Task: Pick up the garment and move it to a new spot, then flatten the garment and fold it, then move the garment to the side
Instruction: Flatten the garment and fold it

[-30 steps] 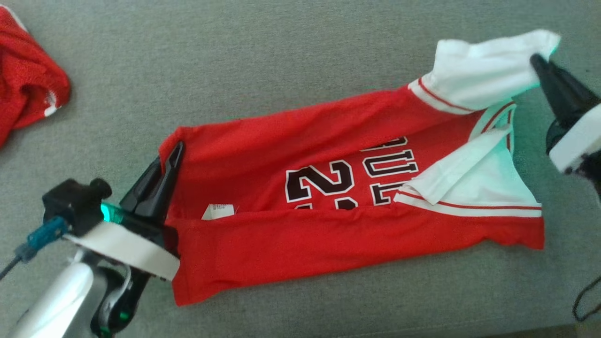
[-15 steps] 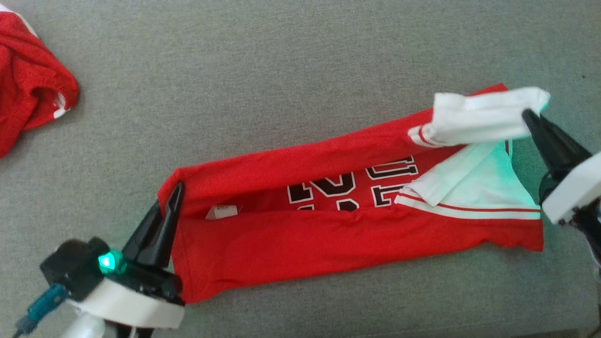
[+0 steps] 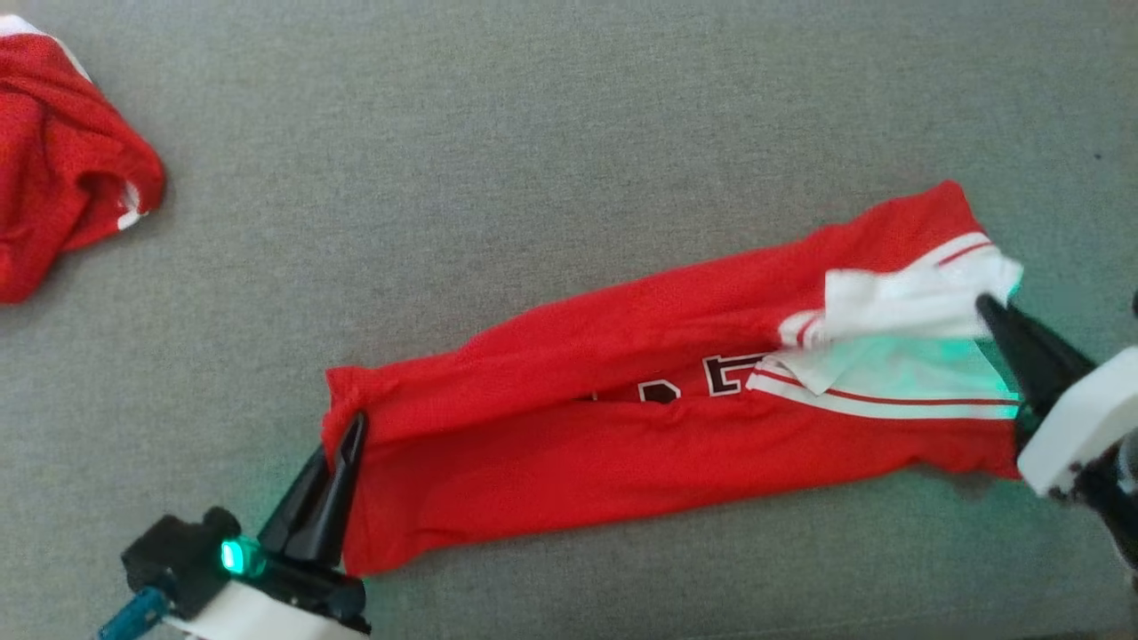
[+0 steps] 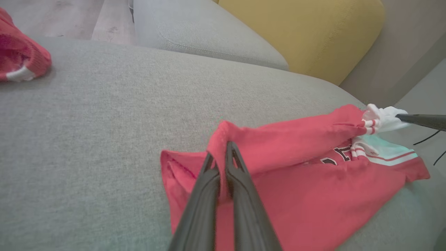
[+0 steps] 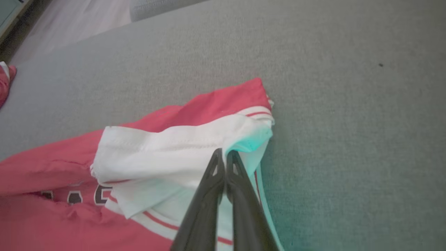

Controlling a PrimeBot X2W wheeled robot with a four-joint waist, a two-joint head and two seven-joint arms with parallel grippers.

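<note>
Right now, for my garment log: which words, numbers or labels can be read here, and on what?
On the red jersey, black white-edged print peeks from the fold: pieces of letters and a numeral, too cut off to read.
On the other red garment: no text visible.

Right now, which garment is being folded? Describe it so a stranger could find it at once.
On the grey seat, look toward the near right. The jersey lies there folded into a long strip. Unlike the crumpled red garment at far left, it shows white sleeves and black lettering.
</note>
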